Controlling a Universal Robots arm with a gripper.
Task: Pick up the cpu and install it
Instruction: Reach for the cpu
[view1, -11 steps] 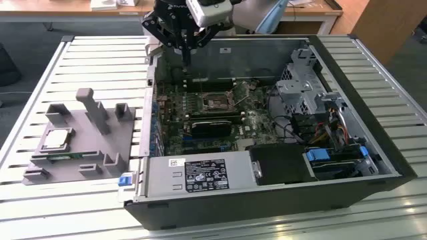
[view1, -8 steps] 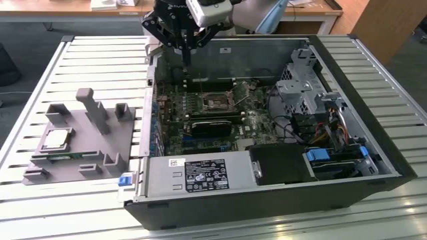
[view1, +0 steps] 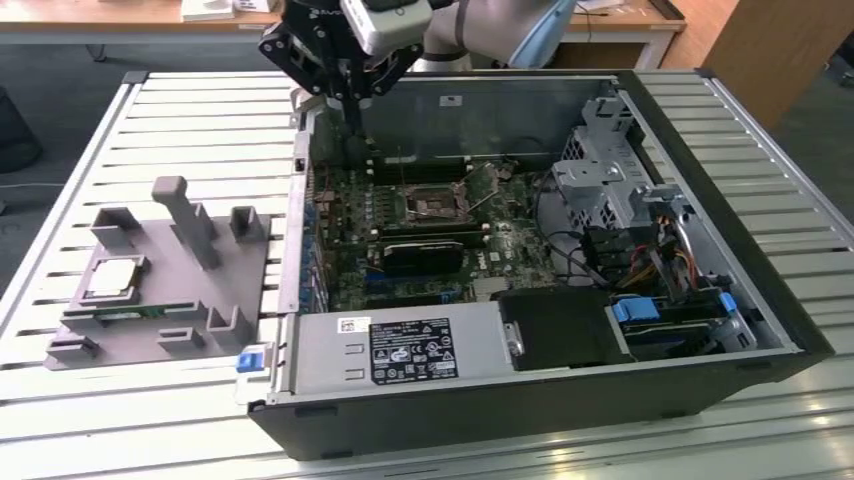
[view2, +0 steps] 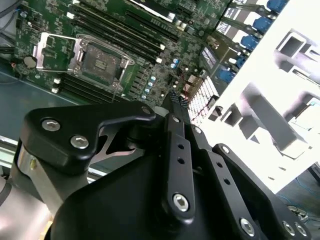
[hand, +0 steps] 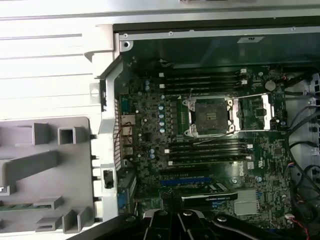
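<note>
The cpu (view1: 114, 277), a flat square chip with a silver top, lies on the grey fixture (view1: 160, 290) at the exterior view's left, outside the computer case. My gripper (view1: 356, 120) hangs over the case's back left corner, well away from the cpu. Its fingers (view2: 172, 100) are shut together with nothing between them. The motherboard's cpu socket (view1: 438, 208) stands open, its metal frame (hand: 262, 111) flipped aside and the socket (hand: 209, 116) bare. In the second wrist view the socket (view2: 100, 62) lies beyond the fingertips.
The open computer case (view1: 721, 150) sits on a slatted metal table (view1: 160, 110). Inside are a power supply (view1: 400, 350), a drive cage (view1: 607, 180), cables and a black graphics card (view1: 420, 255). A green memory stick (view1: 127, 312) lies in the fixture, which has upright posts (view1: 187, 215).
</note>
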